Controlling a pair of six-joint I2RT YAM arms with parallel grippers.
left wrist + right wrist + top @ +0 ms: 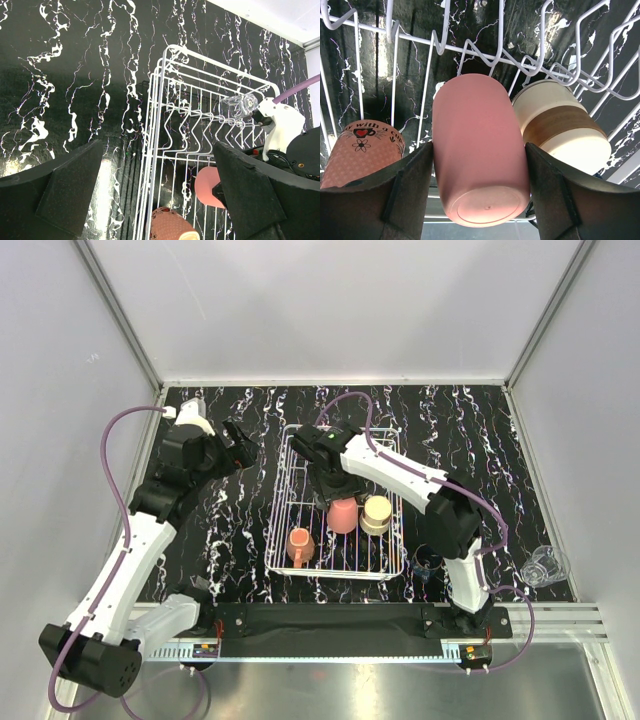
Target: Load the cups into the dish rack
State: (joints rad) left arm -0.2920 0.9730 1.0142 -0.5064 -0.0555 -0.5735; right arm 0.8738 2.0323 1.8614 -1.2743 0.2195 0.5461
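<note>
R tool (479, 152) clenched on pink tumbler (475, 125), pads against both its sides. Tumbler is in the dish rack (274, 530), base toward wrist cam, btw orange mug (299, 545) on the left & cream cup (377, 513) just beside on the right. L tool (159, 150) released, wide apart, nothing in it, over counter (75, 75) left of rack. One clear glass (239, 106) by rack's far wires, can't tell if inside. Another glass (543, 565) at counter's right edge, well apart.

Black, white-veined tabletop (500, 440). Dish rack (300, 480) sits on it, roughly centre. One clear glass (545, 565) lies well right of the rack, at the tabletop's near-right edge.
</note>
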